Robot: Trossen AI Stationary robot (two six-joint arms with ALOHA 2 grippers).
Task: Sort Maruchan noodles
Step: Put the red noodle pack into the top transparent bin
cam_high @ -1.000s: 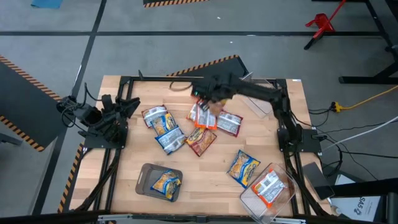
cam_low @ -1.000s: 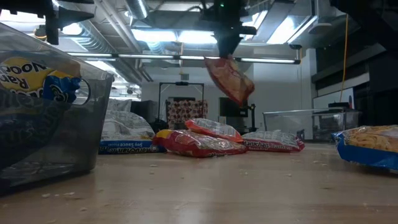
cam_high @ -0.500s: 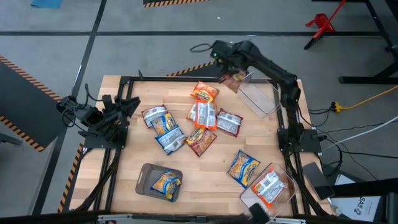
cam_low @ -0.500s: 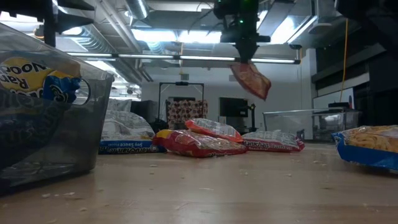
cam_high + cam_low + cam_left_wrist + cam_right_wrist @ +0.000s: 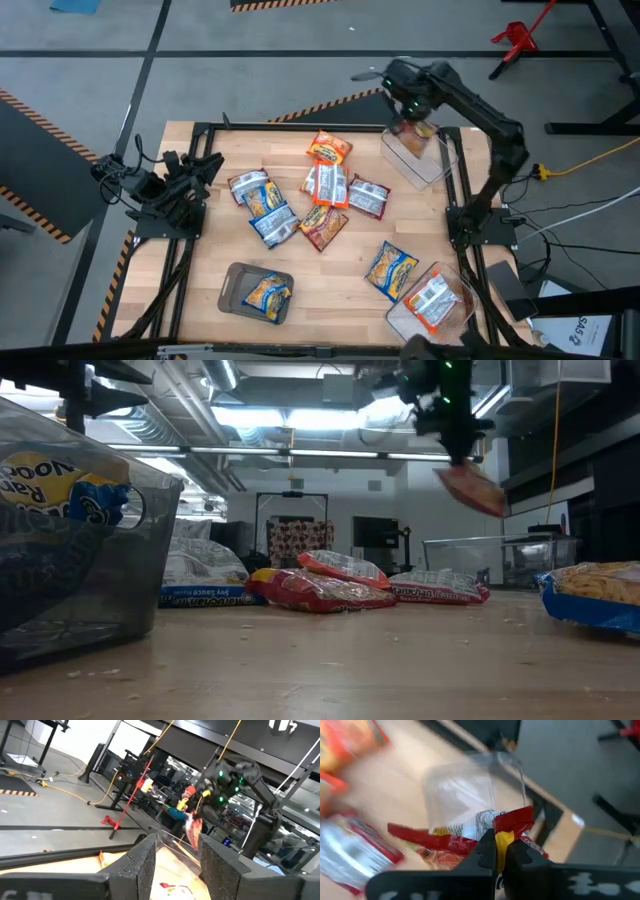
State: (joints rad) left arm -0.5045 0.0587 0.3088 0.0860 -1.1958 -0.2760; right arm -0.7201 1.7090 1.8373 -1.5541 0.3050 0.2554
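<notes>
Wooden tabletop (image 5: 340,260), upper right: right pincer (image 5: 415,118) clenched on red packet (image 5: 418,130); centre it over clear bin (image 5: 418,158) w/ slow release.

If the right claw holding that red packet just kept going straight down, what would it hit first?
Most likely the clear bin at the table's far right corner. The right gripper, shut on a red noodle packet, hangs above it, so the dangling packet would reach the bin's inside first. Exact alignment is hard to judge.

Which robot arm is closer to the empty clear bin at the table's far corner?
The right. The right gripper holds a red noodle packet above the clear bin; the left gripper waits across the table.
</notes>
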